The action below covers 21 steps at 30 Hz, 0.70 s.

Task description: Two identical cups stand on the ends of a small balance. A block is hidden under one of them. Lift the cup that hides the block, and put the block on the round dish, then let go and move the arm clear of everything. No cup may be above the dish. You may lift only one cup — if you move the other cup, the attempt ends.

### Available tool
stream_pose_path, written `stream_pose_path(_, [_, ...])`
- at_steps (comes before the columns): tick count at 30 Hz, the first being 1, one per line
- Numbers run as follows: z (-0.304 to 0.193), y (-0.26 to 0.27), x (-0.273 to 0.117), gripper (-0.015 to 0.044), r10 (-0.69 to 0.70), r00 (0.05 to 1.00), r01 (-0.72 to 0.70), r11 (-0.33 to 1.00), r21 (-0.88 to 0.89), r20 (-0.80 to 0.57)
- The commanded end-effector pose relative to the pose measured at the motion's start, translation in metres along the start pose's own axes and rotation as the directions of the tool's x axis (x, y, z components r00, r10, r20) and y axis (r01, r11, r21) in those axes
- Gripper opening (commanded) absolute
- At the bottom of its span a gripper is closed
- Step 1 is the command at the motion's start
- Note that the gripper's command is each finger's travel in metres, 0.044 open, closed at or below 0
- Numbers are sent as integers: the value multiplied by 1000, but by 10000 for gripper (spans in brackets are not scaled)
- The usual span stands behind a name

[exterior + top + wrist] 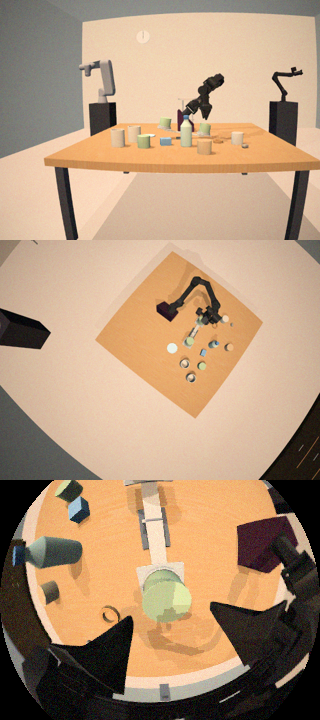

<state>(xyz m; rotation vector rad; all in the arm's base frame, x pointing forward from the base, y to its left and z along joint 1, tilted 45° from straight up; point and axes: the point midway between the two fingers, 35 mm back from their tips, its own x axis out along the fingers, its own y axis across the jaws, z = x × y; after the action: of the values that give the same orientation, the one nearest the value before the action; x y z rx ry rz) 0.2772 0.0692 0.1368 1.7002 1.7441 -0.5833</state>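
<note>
Top view: high overhead, far, looking straight down; table (144,343) appears as a rotated diamond. Exterior view: near table height, off one table edge, facing the back wall. Wrist view: close fisheye looking down past the tool (172,640). All three share the balance (180,131).

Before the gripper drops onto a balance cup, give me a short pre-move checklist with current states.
1. Gripper open, nothing held: ok.
2. Gripper above the lower cup, the likely loaded end: ok.
3. Cup centred between the fingers in the wrist view: ok.
4. Higher cup apart from the arm: ok.
5. Dish uncovered, no cup above it: ok.
6. Block really under the lower cup: cannot tell, hidden.
</note>
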Motion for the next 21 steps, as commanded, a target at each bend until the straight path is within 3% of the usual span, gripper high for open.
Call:
stream_pose_path(1, [0, 2, 0, 440, -1, 1000, 1, 1000, 19, 7])
stream_pose_path(21, [0, 4, 36, 440, -1, 1000, 1, 1000, 18, 8])
